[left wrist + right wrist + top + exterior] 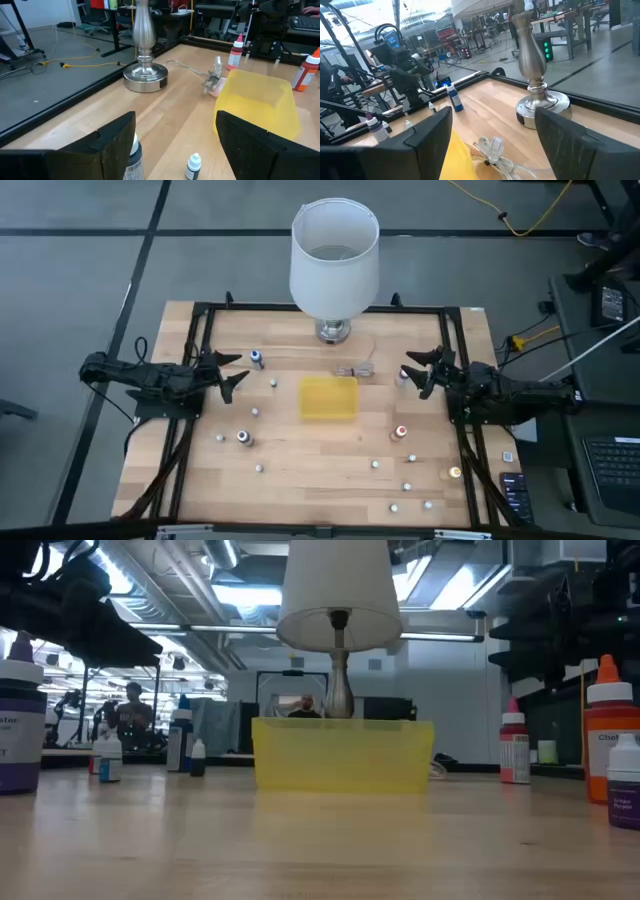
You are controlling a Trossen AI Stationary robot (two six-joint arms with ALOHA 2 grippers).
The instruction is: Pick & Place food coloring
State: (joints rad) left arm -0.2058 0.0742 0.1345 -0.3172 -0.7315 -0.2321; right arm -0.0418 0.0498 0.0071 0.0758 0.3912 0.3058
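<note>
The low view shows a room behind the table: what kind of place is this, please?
Probably a robotics lab or workshop, not a home. Beyond the wooden table and the lamp are exposed ceiling ducts and strip lights, a person among equipment racks, and a yellow cable on the bare floor.

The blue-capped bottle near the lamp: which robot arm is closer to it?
Left. The left gripper sits just beside the blue-capped bottle, jaws open; the right gripper waits across the table, beyond the yellow tray.
</note>
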